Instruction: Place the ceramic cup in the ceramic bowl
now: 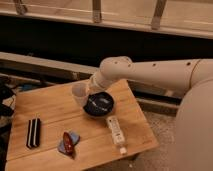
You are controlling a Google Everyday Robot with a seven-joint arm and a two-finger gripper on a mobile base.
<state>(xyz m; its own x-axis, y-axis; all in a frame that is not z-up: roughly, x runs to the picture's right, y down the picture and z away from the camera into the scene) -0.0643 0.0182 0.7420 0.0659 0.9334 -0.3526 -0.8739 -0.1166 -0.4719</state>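
Observation:
The ceramic cup is a small whitish tapered cup held at the end of my arm, just left of the ceramic bowl and touching or overlapping its left rim. The ceramic bowl is round, black and glossy with pale streaks, on the wooden table right of centre. My gripper is at the cup, directly above the bowl's left edge; the cup stays with it between frames.
The wooden table also bears a long white remote-like bar in front of the bowl, a black rectangular object at the left, and a red and blue object near the front. A dark ledge runs behind.

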